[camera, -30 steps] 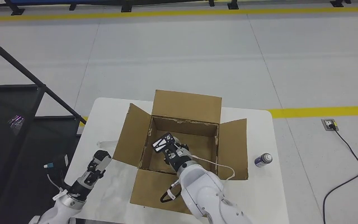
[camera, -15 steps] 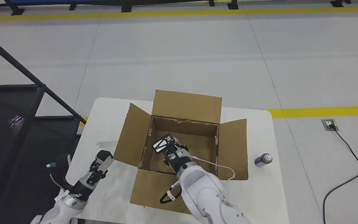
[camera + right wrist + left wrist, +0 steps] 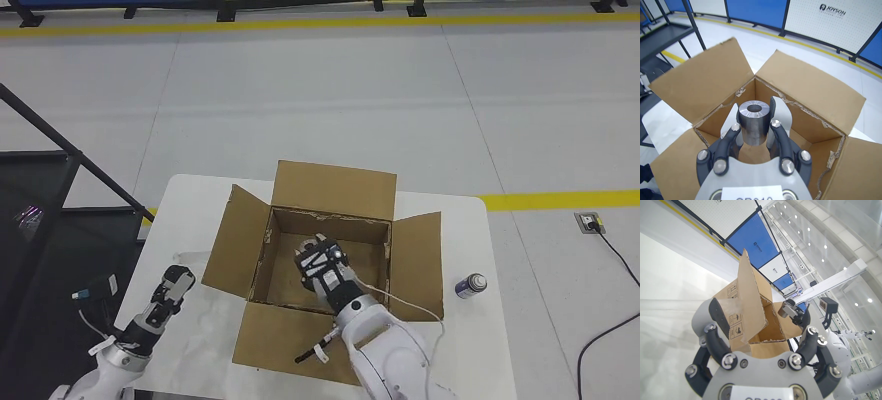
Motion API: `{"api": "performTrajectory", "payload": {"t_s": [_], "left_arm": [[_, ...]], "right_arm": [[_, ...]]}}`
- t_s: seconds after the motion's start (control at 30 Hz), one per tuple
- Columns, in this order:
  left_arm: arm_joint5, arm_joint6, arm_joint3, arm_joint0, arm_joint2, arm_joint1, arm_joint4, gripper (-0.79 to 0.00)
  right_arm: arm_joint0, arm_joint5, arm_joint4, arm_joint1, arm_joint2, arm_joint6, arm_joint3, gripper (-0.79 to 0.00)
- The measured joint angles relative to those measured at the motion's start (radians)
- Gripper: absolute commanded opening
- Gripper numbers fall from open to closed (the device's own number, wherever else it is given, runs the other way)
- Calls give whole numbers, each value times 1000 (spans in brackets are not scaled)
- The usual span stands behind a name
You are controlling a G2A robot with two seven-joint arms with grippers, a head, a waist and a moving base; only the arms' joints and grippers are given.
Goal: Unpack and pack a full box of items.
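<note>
Figure: my right gripper (image 3: 755, 110), clamped on a steel cylinder (image 3: 754, 126), has shifted from the left wall toward the middle of the open cardboard box (image 3: 810, 98). I judge it an unpacking move. My left gripper (image 3: 762, 315), wide open and empty, sits over the bench (image 3: 200, 200) beside the box.

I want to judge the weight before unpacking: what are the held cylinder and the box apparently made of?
The cylinder: apparently steel or similar metal, bare grey with a dull sheen and radial marks on its bored end face.
The box: brown corrugated cardboard, matte; the torn edges show the fluted layer.
</note>
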Motion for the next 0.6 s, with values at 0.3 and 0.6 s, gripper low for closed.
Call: {"api": "performTrajectory", "payload": {"t_s": [0.3, 0.6], "left_arm": [[2, -10, 31, -31, 20, 0, -10, 0], [15, -30, 60, -69, 43, 1, -2, 0]], "right_arm": [[-302, -20, -68, 47, 233, -256, -308, -785], [-638, 147, -21, 64, 524, -429, -439, -785]]}}
